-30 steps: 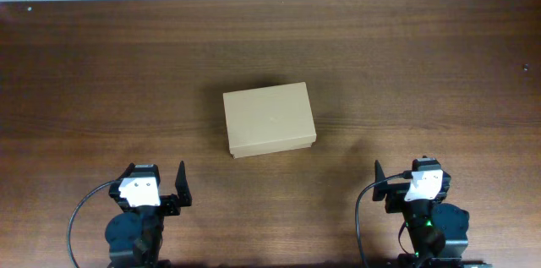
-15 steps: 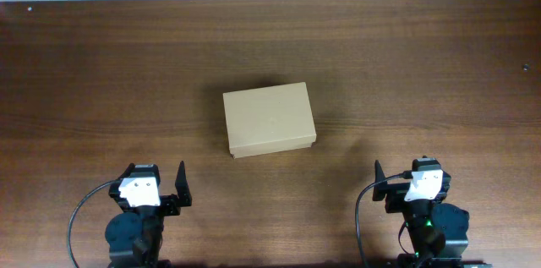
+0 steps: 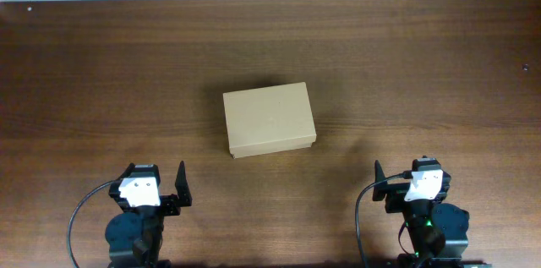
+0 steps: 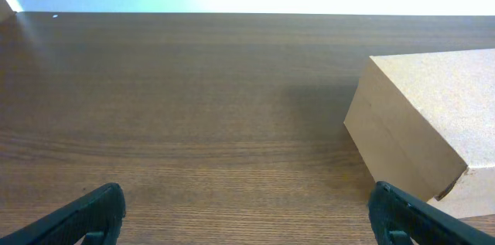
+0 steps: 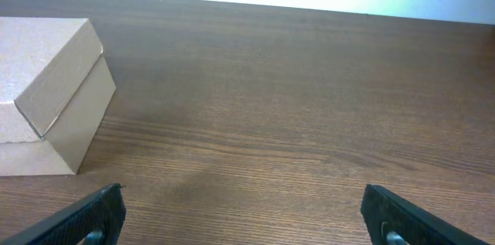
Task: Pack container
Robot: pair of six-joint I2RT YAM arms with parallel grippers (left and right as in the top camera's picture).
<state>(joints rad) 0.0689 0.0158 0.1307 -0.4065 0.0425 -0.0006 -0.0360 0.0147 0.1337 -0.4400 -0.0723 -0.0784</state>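
Observation:
The container, a plain brown cardboard box (image 3: 269,119) with its lid shut, lies on the wooden table near the middle. It shows at the right edge of the left wrist view (image 4: 425,141) and at the left edge of the right wrist view (image 5: 48,94). My left gripper (image 4: 247,218) is open and empty at the table's near left (image 3: 165,190), short of the box. My right gripper (image 5: 247,214) is open and empty at the near right (image 3: 396,185). No markers or other items to pack are in view.
The dark wooden table (image 3: 406,65) runs to a pale wall at the far edge. Black cables loop beside both arm bases at the front edge.

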